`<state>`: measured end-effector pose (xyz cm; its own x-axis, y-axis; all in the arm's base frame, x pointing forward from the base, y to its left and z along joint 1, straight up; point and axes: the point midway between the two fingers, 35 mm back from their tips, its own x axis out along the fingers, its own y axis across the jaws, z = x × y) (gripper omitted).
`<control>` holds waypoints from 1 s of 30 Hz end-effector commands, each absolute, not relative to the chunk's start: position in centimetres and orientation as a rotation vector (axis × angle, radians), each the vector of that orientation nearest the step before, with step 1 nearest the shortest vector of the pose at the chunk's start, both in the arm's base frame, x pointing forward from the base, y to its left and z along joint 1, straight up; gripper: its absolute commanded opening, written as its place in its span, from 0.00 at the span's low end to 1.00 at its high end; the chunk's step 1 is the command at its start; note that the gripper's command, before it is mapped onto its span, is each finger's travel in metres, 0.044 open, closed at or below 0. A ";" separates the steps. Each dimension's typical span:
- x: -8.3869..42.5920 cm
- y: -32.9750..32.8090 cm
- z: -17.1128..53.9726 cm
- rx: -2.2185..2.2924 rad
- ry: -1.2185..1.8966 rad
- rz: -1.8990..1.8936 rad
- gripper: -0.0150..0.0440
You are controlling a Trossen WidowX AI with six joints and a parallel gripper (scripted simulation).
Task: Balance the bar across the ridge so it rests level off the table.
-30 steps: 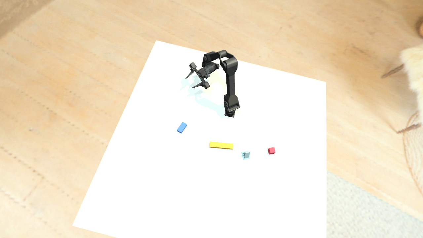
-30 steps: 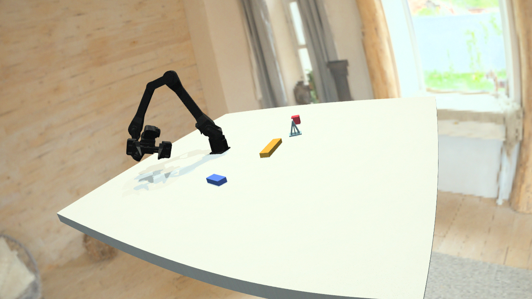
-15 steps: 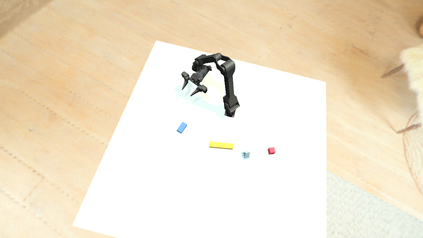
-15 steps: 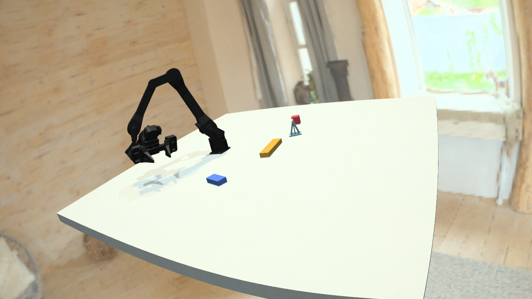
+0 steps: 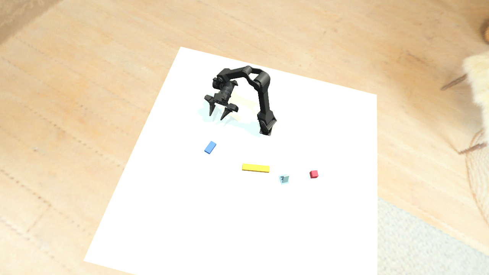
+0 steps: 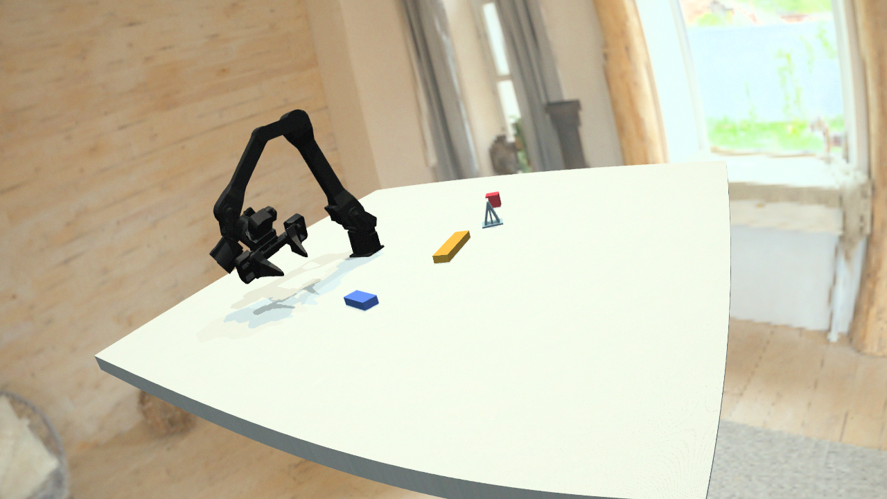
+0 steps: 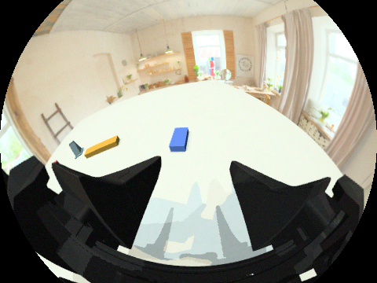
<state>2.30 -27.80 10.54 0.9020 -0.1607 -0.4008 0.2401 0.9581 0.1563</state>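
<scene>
A long yellow bar (image 5: 255, 167) (image 6: 451, 247) (image 7: 102, 147) lies flat on the white table (image 5: 211, 219) (image 6: 496, 372). The grey-blue ridge (image 5: 285, 176) (image 6: 491, 213) (image 7: 75, 149) stands upright just beyond one end of the bar, apart from it, with nothing on top. My gripper (image 5: 215, 117) (image 6: 294, 265) (image 7: 196, 163) is open and empty. It hangs above the table, well away from the bar and the ridge, nearer to the blue block.
A blue block (image 5: 210, 147) (image 6: 360, 300) (image 7: 179, 139) lies on the table in front of my gripper. A red cube (image 5: 314, 173) (image 6: 493, 199) stands beyond the ridge. The arm's base (image 5: 266, 130) (image 6: 365, 242) stands near the bar's side of the table.
</scene>
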 end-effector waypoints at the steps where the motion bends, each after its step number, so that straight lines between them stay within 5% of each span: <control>1: 3.2 -27.5 10.4 0.253 0.411 -0.180 0.79; 30: 12.2 -22.7 9.7 0.620 0.748 0.066 0.79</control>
<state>11.58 -23.28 9.88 0.7660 0.2411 -0.5959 0.1514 0.8332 0.5318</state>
